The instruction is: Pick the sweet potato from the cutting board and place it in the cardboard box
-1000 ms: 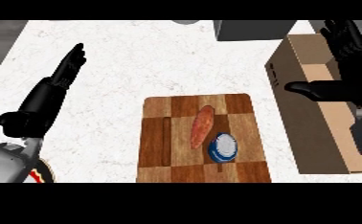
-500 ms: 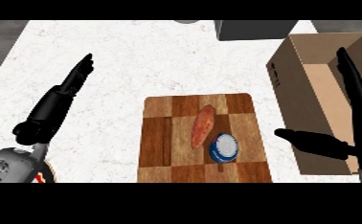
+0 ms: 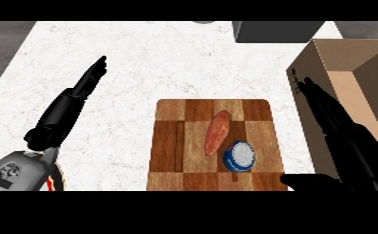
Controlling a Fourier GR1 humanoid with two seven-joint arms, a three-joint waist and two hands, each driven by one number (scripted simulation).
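Bright, even light on the white counter [image 3: 170, 63], no glare.

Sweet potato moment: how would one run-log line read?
sweet potato: on cutting board, untouched | right hand: open beside cardboard box | left hand: open, resting

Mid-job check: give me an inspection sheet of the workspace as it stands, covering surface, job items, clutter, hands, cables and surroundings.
Surface: white speckled counter; wooden cutting board near the front edge.
Job's things: sweet potato lies on the board, not yet picked; cardboard box stands open at the right.
Clutter: blue-and-white round object on the board, right beside the sweet potato's lower end.
Hands: left hand open, fingers straight, over the counter at left; right hand open, beside the box wall, right of the board, holding nothing.
Cables: nothing seen.
Surroundings: dark grey object at the counter's back edge; what it is cannot be told.
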